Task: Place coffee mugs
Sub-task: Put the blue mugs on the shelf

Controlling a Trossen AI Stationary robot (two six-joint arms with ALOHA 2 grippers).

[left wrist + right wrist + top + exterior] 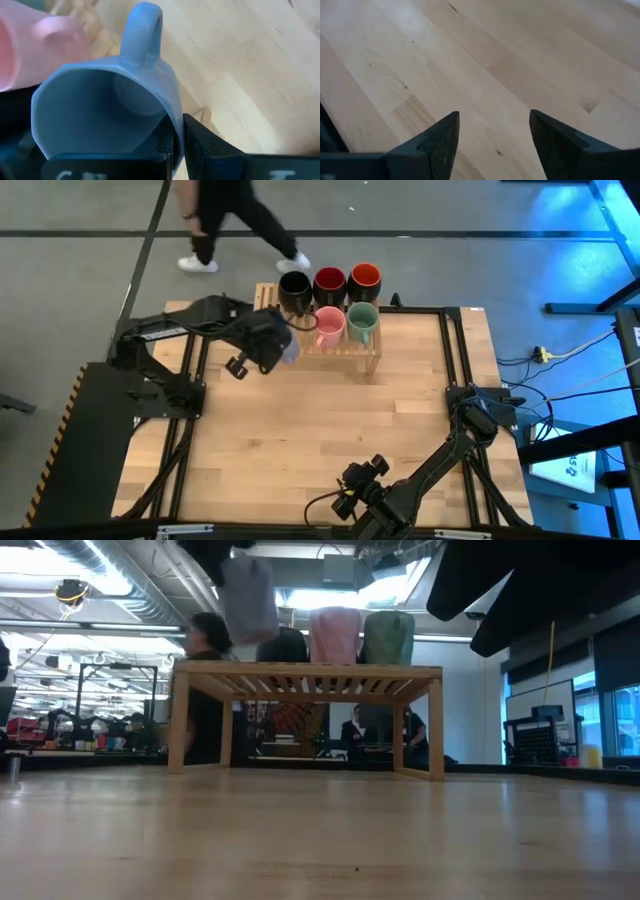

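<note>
My left gripper [283, 340] is shut on the lavender mug [291, 351], over the wooden rack's [368, 356] left end. In the low view the lavender mug [248, 595] hangs above that end. The pink mug [330, 325] and green mug [362, 322] stand on the rack's near row. The black mug [294, 285], the red-inside mug [329, 282] and the orange-red-inside mug [365, 278] stand behind them. My right gripper [494, 131] is open over bare table near the near edge. My left gripper holds the lavender mug by its rim wall [173, 117], to one side of the handle [145, 30]. One finger is inside the mug and the other finger [210, 145] is outside. It comes from the table's left. The mug is lifted clear above the rack top.
A person walks on the floor beyond the table's far edge [225, 220]. More people sit in the room behind the rack [355, 730]. Black frame rails [452, 350] run along the table's sides. Bare tabletop [320, 430] lies between the rack and the right arm.
</note>
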